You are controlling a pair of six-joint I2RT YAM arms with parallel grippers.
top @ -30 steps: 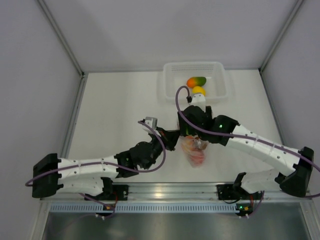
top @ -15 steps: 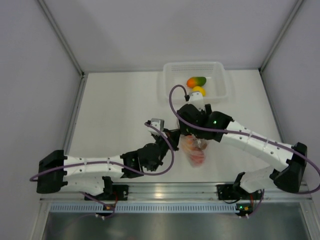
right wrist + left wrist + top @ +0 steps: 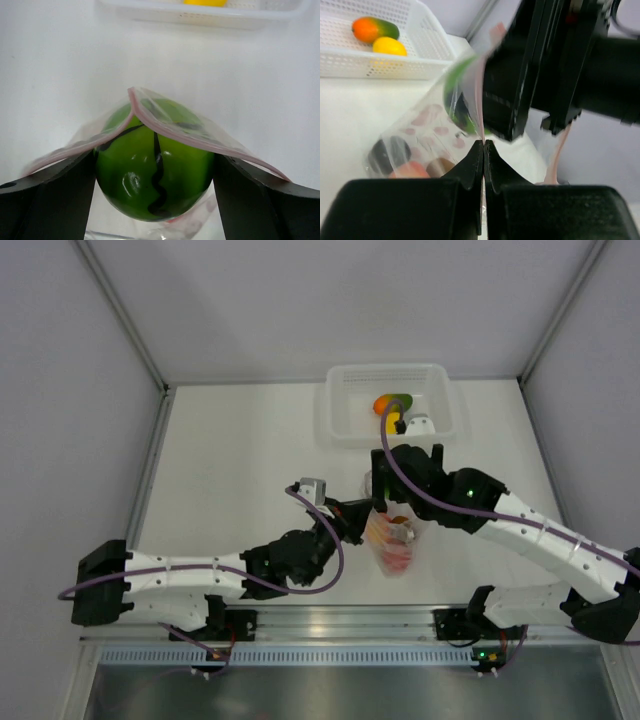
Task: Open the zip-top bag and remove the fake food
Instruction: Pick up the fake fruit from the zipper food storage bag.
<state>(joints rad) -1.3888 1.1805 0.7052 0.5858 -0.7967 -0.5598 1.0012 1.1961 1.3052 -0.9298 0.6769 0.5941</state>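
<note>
Between the fingers of the right tool [image 3: 155,197], a green fruit [image 3: 150,160] is grasped. The bag [image 3: 393,548] points its mouth to this tool, long axis running away from it. The left tool [image 3: 483,149] is clenched on the bag rim.

White arms [image 3: 170,575], black joints [image 3: 290,555], purple cables [image 3: 340,550], small green lights [image 3: 468,493]

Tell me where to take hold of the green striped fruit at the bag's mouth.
Grip the green striped fruit across its round middle, coming in through the open mouth of the zip-top bag: it bulges out between the parted zip strips, where the right tool brackets it.
</note>
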